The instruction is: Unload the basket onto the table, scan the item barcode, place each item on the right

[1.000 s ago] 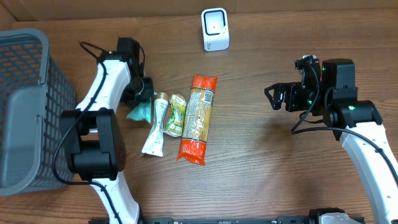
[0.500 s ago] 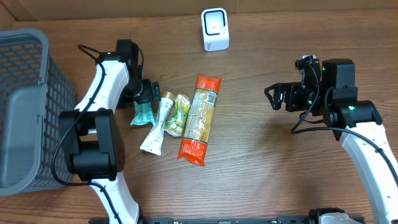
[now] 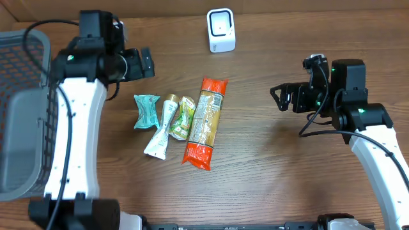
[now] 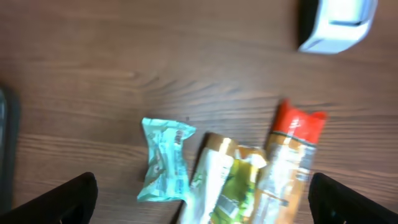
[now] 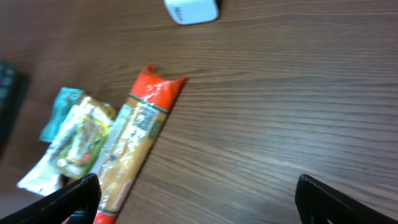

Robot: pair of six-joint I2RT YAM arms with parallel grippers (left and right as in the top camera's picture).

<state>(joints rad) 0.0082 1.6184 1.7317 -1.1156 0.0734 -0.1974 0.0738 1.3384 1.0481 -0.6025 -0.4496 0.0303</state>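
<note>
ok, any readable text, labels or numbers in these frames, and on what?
Nothing can be read in any view.
Orange pack: printed panel, too small and blurred.
Green packet: print blurred.
White tube: print too small.
Teal packet: print blurred.
Scanner: no legible marking.

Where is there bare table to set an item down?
Widest bare patch: right of the pasta pack, up to the right fingers and back to the scanner. Also the front strip below the packs. Crowded: four packs side by side left of centre, basket at the left edge.
</note>
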